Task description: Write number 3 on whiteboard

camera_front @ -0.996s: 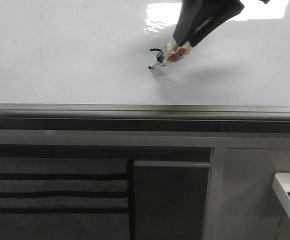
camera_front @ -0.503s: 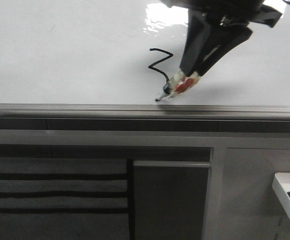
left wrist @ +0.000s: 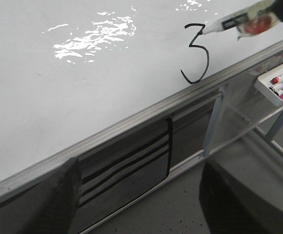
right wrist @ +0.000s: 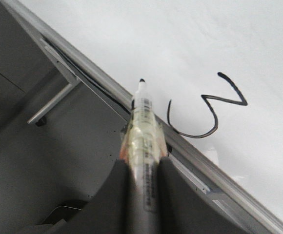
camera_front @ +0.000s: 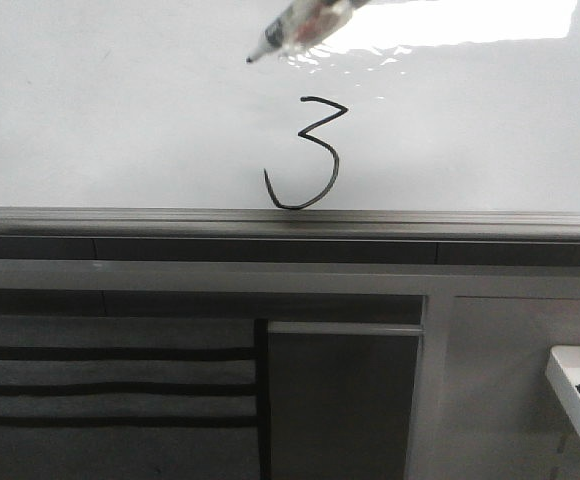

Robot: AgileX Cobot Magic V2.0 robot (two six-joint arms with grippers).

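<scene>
Black ink now makes a whole number 3 [camera_front: 307,153] on the whiteboard [camera_front: 120,110]: pointed top, middle notch, and a long lower hook curling back up to the left, its bottom just above the grey edge rail [camera_front: 290,217]. Half a second ago only the top zigzag was there and the marker tip was down near the rail; a second ago there was barely a first stroke. So the lower curve has just been finished.

The marker [camera_front: 295,27] has since come off the board. From the front it hangs high at the top of the picture, tip pointing down-left, well apart from the digit, and the arm that filled the upper right a moment ago has pulled almost out of sight. In the right wrist view the right gripper [right wrist: 142,168] has its fingers [right wrist: 173,187] clamped on the marker's barrel, tip clear of the surface. The left wrist view also shows the pen lifted beside the finished figure, above a small white tray of markers [left wrist: 277,84] under the rail. The left gripper's fingers are dark blurred shapes at the bottom of its own view with a wide gap between them, holding nothing.

To my eye the writing is done; the digit reads cleanly and nothing looks smudged.
</scene>
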